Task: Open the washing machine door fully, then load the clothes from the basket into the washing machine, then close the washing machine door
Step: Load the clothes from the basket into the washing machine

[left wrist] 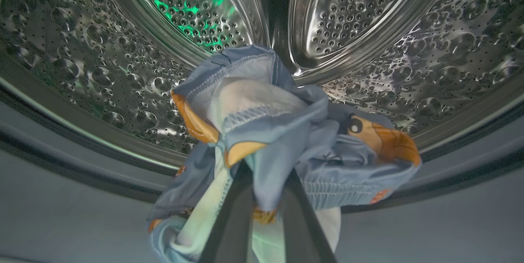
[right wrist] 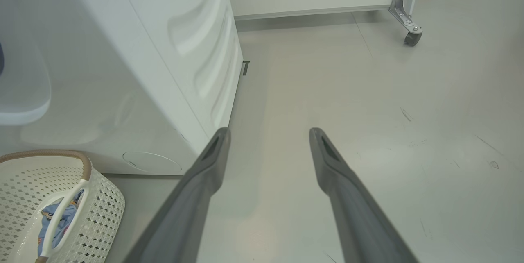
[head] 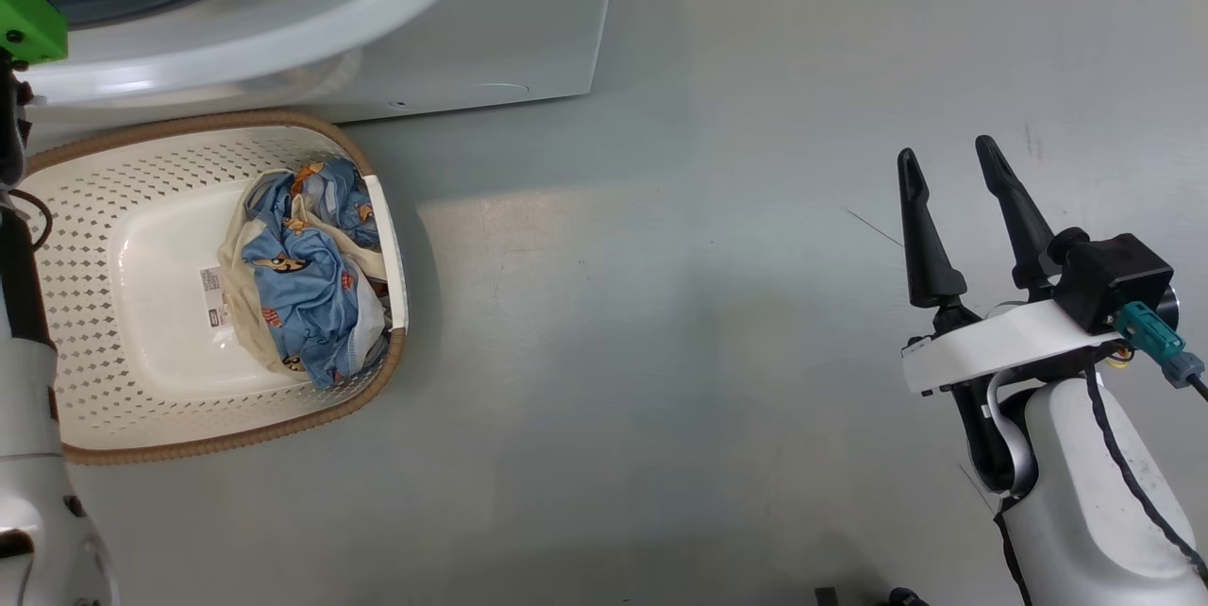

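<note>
a: what is the left gripper (left wrist: 266,171) doing?
b: its two fingers are pinched on a bunched piece of the clothes (left wrist: 262,123), blue with orange figures. it hangs at the mouth of the steel drum (left wrist: 102,70), just past the grey seal (left wrist: 61,164). i'd guess it is held that far in so the cloth drops inside and doesn't spill out.
a: and the rest of the laundry?
b: a crumpled heap (head: 307,280) lies in the basket (head: 85,200), against its right wall. the basket sits on the floor just beside the front of the washing machine (head: 491,30), probably to keep each carry short.
a: further right?
b: bare floor (head: 661,323), then the right gripper (head: 947,153), fingers spread and holding nothing, well apart from the basket. it looks parked out of the left arm's way.
a: how far along?
b: i'd say loading is partway, with that heap yet to go.
</note>
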Motion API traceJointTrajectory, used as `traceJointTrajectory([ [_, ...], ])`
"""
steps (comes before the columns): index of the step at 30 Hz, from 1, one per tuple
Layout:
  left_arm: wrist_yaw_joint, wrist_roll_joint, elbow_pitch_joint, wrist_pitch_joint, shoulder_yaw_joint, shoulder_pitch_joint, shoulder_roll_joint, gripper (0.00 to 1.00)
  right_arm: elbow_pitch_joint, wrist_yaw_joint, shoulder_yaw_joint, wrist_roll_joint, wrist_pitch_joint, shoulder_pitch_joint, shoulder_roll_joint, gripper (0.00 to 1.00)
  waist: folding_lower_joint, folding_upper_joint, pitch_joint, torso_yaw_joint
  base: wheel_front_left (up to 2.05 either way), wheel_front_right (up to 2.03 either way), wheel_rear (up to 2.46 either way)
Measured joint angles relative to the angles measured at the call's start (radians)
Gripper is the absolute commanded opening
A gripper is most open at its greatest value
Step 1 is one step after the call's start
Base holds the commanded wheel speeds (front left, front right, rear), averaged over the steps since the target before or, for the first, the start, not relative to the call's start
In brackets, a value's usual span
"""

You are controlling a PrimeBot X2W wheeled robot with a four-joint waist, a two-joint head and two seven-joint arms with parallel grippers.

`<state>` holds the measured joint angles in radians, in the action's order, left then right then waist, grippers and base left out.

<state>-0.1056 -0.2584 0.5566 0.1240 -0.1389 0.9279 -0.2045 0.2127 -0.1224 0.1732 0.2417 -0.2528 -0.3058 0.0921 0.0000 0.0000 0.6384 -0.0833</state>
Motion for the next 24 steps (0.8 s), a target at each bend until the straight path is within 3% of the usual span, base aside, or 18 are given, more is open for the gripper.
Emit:
traceJointTrajectory([
  [24,-0.009,0.028,0.022,-0.07,0.034,0.12,-0.041,0.0,-0.002,0.0,0.003,0.013,0.0,-0.001,-0.007,1.0,0.0,0.0,0.055,-0.025,0.0,0.0,0.0],
])
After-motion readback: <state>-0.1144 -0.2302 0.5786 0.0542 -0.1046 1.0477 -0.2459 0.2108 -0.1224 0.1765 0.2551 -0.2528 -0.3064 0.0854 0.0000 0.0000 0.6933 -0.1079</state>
